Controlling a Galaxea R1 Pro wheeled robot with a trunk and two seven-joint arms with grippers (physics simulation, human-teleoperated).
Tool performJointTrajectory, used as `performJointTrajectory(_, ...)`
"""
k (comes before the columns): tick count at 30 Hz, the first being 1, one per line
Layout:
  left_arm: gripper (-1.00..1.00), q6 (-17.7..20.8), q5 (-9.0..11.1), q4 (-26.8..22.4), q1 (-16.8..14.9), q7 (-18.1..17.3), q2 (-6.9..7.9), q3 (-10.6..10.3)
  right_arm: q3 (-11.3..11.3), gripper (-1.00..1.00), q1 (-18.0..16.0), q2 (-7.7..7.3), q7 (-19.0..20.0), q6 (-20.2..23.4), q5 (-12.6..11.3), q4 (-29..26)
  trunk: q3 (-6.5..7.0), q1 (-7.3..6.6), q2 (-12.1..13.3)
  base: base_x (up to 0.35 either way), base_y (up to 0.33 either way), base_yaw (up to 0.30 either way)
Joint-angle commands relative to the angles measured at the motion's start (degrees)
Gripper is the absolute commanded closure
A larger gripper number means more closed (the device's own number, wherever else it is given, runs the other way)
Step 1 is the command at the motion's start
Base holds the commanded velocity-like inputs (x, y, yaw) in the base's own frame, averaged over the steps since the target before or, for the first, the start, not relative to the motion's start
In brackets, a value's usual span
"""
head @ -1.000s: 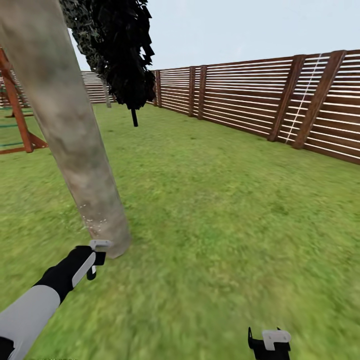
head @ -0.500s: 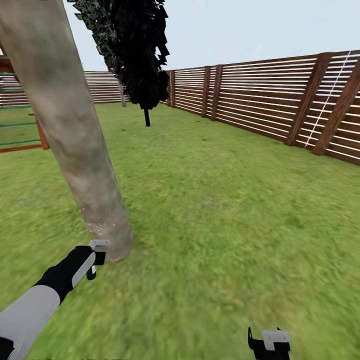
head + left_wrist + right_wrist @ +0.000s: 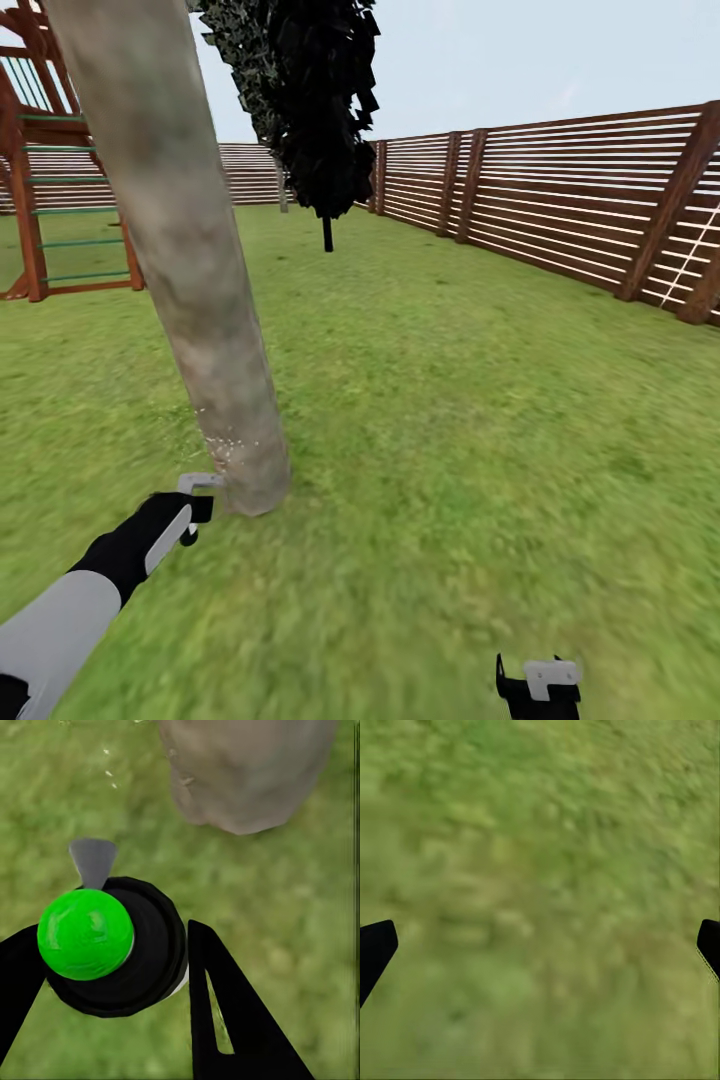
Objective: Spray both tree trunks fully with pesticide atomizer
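Atomizer [image 3: 112, 949] clamped between left fingers [image 3: 225, 1020], arm extended beside trunk [image 3: 190, 280].

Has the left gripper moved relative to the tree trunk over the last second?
Yes. The left gripper with the pesticide atomizer has shifted left relative to the tree trunk; its tip now reaches only the trunk's left edge, though the camera also swung.

A fenced back garden: grass [image 3: 450, 420] covers the ground, a brown slatted wooden fence [image 3: 560, 215] runs along the right and far side, a thick tree trunk [image 3: 190, 270] stands near left, and a wooden climbing frame [image 3: 50, 200] is far left.
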Motion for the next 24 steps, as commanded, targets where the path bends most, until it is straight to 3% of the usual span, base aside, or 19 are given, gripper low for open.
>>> performJointTrajectory(1,1.00,0.02,-0.06,0.00,-0.01,-0.01,-0.01,0.00,0.00,-1.00,0.00,0.00,0.00,0.00,0.00,0.00,0.00,0.00,0.00,0.225,-0.184,0.002)
performJointTrajectory(9,1.00,0.69,0.47,0.53,0.16,-0.51,-0.06,0.00,0.00,-1.00,0.00,0.00,0.00,0.00,0.00,0.00,0.00,0.00,0.00,0.213,-0.195,0.004)
performJointTrajectory(16,1.00,3.05,0.90,0.35,0.22,-0.72,-0.27,0.40,-0.09,-1.00,0.00,-0.13,-0.08,0.00,0.00,-0.09,0.00,0.00,0.00,-0.060,-0.089,0.247)
performJointTrajectory(18,1.00,5.43,0.94,0.32,-0.68,-0.72,-0.41,0.41,-0.09,-1.00,0.00,-0.16,-0.08,0.00,0.00,-0.09,0.00,0.00,0.00,-0.002,-0.002,0.228)
performJointTrajectory(20,1.00,10.28,0.99,0.33,-5.14,-0.74,-0.58,0.42,-0.09,-1.00,0.00,-0.18,-0.09,0.00,-0.01,-0.09,0.00,0.00,0.00,0.000,0.000,0.045)
performJointTrajectory(23,1.00,13.26,0.99,0.27,-7.39,-2.55,-0.75,0.36,-0.09,-1.00,0.00,-0.18,-0.01,0.00,0.00,-0.09,0.00,0.00,0.00,0.000,0.000,0.008)
performJointTrajectory(24,1.00,18.11,0.36,0.23,-8.06,-9.22,-0.75,0.17,-0.09,-1.00,0.00,-0.18,0.00,0.00,0.00,-0.09,0.00,0.00,0.00,0.000,0.000,0.000)
